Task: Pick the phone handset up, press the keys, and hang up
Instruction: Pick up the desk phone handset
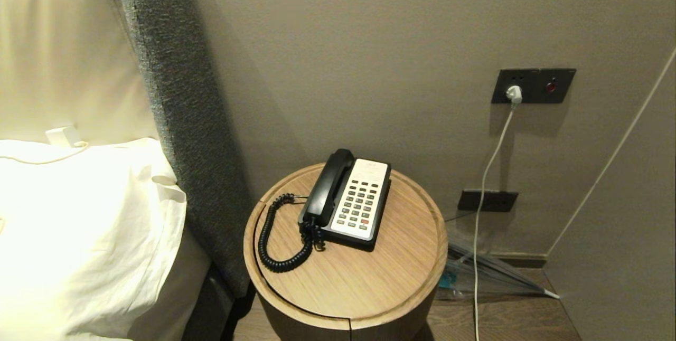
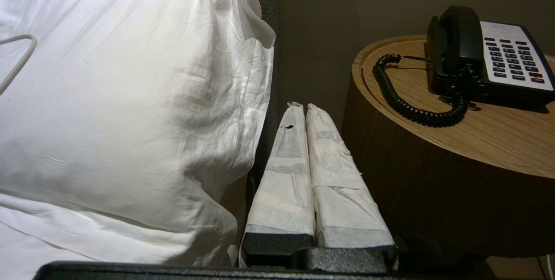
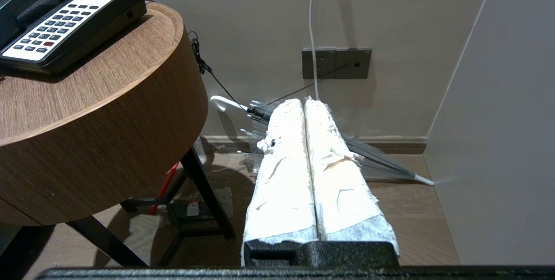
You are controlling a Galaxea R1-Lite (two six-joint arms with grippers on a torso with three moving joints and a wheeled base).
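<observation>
Viewing from the head camera first: the phone handset (image 1: 327, 185) lies seated in its cradle on the left half of the phone base (image 1: 355, 206), which sits slightly rear of centre on the round wooden side table (image 1: 401, 272); the keypad (image 1: 359, 201) is at 3 o'clock of the handset, and the coiled cord (image 1: 272, 235) loops out toward 8 o'clock across the tabletop. Neither arm shows here. A pillow (image 1: 79, 225) lies well off at 9 o'clock, a wall socket with white plug (image 1: 514, 93) at 2 o'clock. Left wrist view: the left gripper (image 2: 300, 106), fingers wrapped in white padding, is pressed fully closed and holds nothing; it hangs low between the pillow (image 2: 130, 98) and the table's side wall, below the tabletop, well apart from the handset (image 2: 453, 39). Right wrist view: the right gripper (image 3: 304, 101) is likewise closed and empty, low beside the table, with a folded umbrella (image 3: 347, 145) on the floor beyond it. Judgement: nothing begun; first step is the reach. To do it well, raise an arm above the table rim, part the fingers before descent, take the handset across its narrow middle, and lift straight up so the cord does not drag the base.
</observation>
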